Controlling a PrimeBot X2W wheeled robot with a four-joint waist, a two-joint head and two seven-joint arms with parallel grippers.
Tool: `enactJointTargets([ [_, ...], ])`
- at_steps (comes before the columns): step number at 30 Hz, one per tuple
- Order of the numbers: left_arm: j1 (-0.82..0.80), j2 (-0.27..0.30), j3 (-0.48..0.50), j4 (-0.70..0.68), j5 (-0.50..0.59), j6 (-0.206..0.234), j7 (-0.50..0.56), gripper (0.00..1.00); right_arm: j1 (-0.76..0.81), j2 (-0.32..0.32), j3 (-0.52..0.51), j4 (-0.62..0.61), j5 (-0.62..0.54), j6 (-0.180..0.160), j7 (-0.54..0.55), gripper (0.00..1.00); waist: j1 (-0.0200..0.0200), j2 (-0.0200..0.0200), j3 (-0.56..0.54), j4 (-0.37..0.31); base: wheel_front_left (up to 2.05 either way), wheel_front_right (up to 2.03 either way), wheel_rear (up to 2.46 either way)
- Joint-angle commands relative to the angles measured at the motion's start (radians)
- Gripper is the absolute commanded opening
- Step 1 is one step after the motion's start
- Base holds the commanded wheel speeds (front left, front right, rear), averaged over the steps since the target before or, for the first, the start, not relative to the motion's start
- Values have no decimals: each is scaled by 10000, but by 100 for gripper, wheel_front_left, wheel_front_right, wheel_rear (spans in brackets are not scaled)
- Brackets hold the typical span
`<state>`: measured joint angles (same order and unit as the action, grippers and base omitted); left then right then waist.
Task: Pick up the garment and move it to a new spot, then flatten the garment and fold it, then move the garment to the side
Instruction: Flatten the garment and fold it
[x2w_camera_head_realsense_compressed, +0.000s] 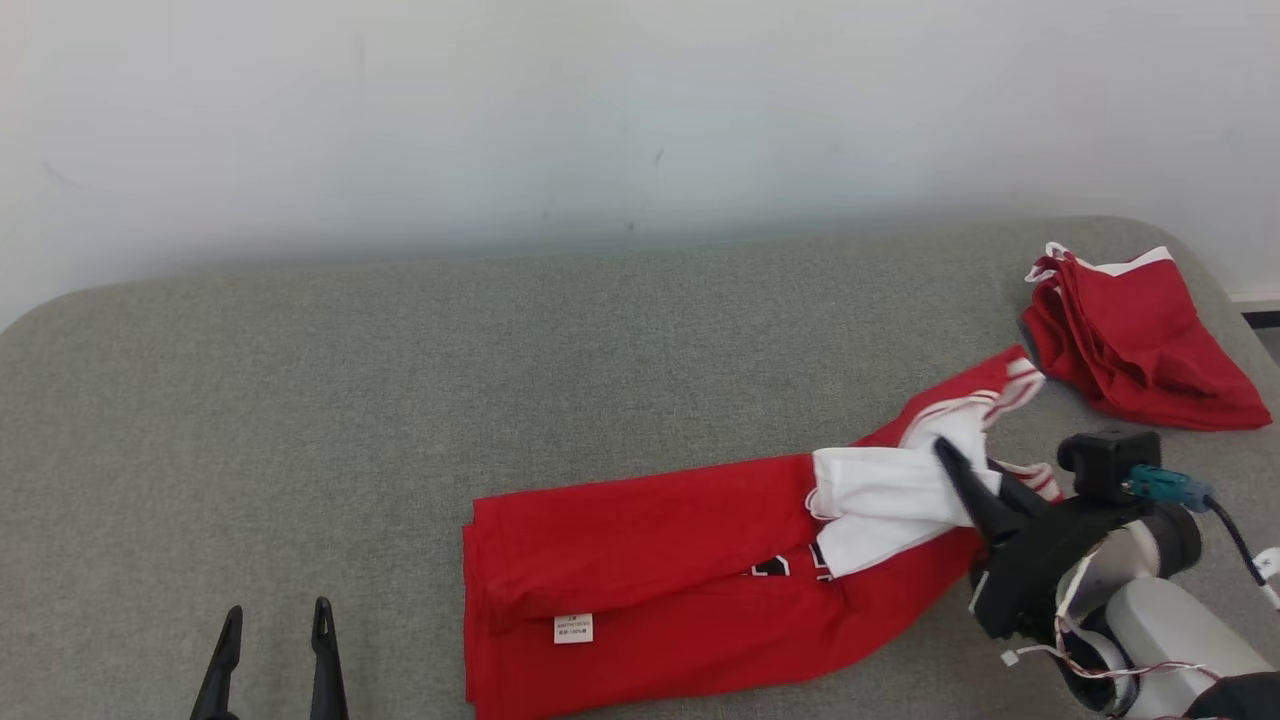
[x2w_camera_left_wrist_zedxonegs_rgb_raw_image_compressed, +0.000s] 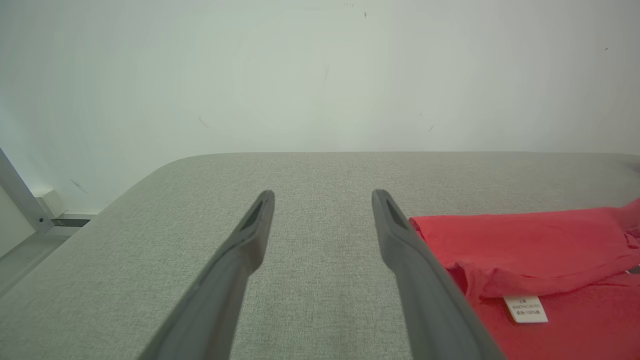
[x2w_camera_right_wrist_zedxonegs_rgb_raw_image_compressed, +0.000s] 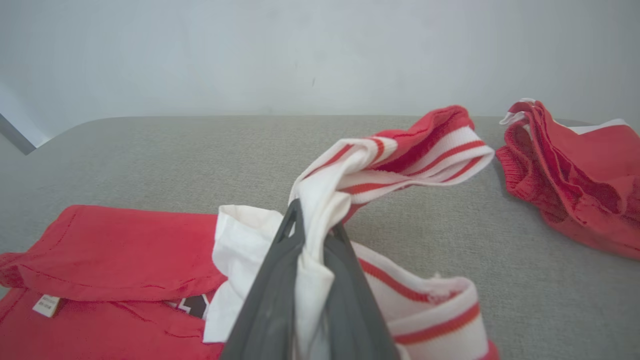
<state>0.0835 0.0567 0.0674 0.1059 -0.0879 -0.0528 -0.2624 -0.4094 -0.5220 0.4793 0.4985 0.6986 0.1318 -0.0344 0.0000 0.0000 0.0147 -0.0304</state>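
Garment (x2w_camera_head_realsense_compressed: 650, 540), red w/ white striped trim, lies rumpled centre-right on your grey worktop (x2w_camera_head_realsense_compressed: 300, 400), right end effector (x2w_camera_right_wrist_zedxonegs_rgb_raw_image_compressed: 315, 220) pinched shut on its white fabric, left end effector (x2w_camera_head_realsense_compressed: 275, 615) wide open & empty beside its hem, 2nd red cloth (x2w_camera_head_realsense_compressed: 1140, 340) far right.

Left hand (x2w_camera_left_wrist_zedxonegs_rgb_raw_image_compressed: 322, 200) spread wide over grey table (x2w_camera_left_wrist_zedxonegs_rgb_raw_image_compressed: 320, 280), red garment (x2w_camera_left_wrist_zedxonegs_rgb_raw_image_compressed: 540, 250) beside right finger, white label (x2w_camera_left_wrist_zedxonegs_rgb_raw_image_compressed: 525, 308)

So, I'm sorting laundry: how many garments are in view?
2. One garment lies near centre, its white part pinched by the right gripper; a second garment sits bunched at the far right.
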Motion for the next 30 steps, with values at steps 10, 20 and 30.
enactJointTargets([
  [10, -218, -58, -250, 48, 72, -57, -31, 100, 734, 1437, 343, -3064, -371, -27, 1243, 0, 0, 0, 201, 551, 0, 0, 0],
  [20, -865, -66, -789, 423, -50, -104, -30, 100, 439, 3095, 850, -2055, -971, -27, 1764, 0, 0, 0, 540, 1443, 0, 0, 0],
  [30, -1314, -68, -1246, 731, -274, 2, -31, 100, -177, 4240, 1406, 346, -899, -26, 905, 24, 0, 0, 649, 1847, 0, 0, 0],
])
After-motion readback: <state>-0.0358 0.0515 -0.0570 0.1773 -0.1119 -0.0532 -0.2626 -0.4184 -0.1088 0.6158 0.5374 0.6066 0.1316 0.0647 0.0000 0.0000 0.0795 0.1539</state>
